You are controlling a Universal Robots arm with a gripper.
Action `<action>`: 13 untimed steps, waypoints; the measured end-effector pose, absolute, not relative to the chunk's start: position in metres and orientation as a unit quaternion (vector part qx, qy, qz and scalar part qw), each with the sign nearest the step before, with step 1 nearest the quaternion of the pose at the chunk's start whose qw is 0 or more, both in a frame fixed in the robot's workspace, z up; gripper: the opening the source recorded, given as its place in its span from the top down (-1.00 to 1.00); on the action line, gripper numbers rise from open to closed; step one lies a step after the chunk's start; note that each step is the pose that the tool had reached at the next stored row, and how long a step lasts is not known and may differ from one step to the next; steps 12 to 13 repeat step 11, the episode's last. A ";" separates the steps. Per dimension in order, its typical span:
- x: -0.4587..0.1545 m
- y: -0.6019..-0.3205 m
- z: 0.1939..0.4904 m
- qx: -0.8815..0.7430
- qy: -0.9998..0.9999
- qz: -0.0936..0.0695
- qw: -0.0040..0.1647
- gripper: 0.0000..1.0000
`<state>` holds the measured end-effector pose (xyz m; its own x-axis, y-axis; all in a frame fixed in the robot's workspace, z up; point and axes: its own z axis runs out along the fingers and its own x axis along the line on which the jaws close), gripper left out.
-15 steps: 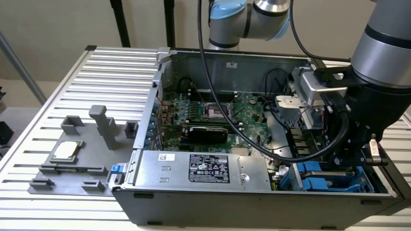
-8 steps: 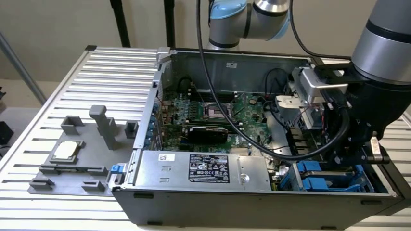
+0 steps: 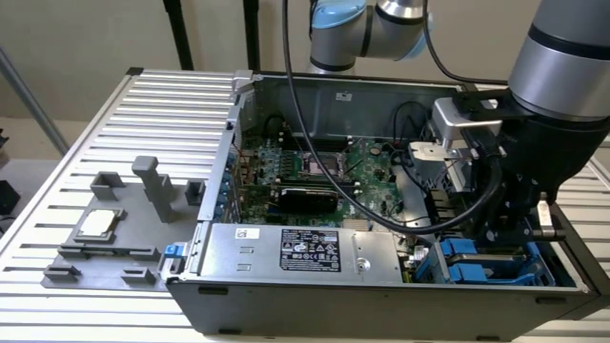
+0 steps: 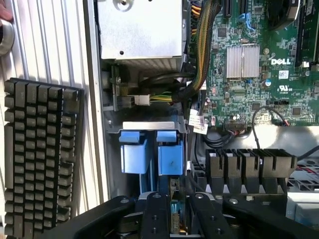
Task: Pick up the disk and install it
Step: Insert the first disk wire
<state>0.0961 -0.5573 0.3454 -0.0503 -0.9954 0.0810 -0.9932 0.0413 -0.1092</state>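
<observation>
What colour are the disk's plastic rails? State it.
Bright blue, on the disk in the case's drive bay; clearest in the wrist view.

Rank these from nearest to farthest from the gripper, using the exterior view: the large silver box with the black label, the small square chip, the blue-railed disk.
1. The disk, directly under the gripper.
2. The silver box, along the case's front.
3. The chip, outside the case, far toward the exterior view's left.

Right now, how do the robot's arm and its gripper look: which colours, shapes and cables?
The arm is made of round silver-grey tubes with light blue caps at the joints; its lower part is black. A silver metal block sits on the wrist. Thick black cables hang from the arm in long loops across the open computer case. The gripper is black, with screw holes in its parts.
</observation>
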 end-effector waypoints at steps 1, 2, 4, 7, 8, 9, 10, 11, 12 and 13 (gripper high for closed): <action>0.094 -0.557 0.346 -0.689 0.722 -0.068 0.008 0.51; 0.093 -0.557 0.346 -0.689 0.722 -0.068 0.008 0.51; 0.092 -0.557 0.346 -0.689 0.721 -0.068 0.008 0.51; 0.092 -0.557 0.346 -0.689 0.721 -0.068 0.009 0.51; 0.092 -0.557 0.346 -0.689 0.721 -0.068 0.009 0.51; 0.092 -0.557 0.346 -0.689 0.721 -0.068 0.009 0.51; 0.092 -0.557 0.346 -0.689 0.721 -0.068 0.009 0.51; 0.092 -0.557 0.346 -0.689 0.721 -0.068 0.009 0.51; 0.092 -0.557 0.346 -0.689 0.721 -0.068 0.009 0.51; 0.092 -0.557 0.346 -0.689 0.721 -0.068 0.009 0.51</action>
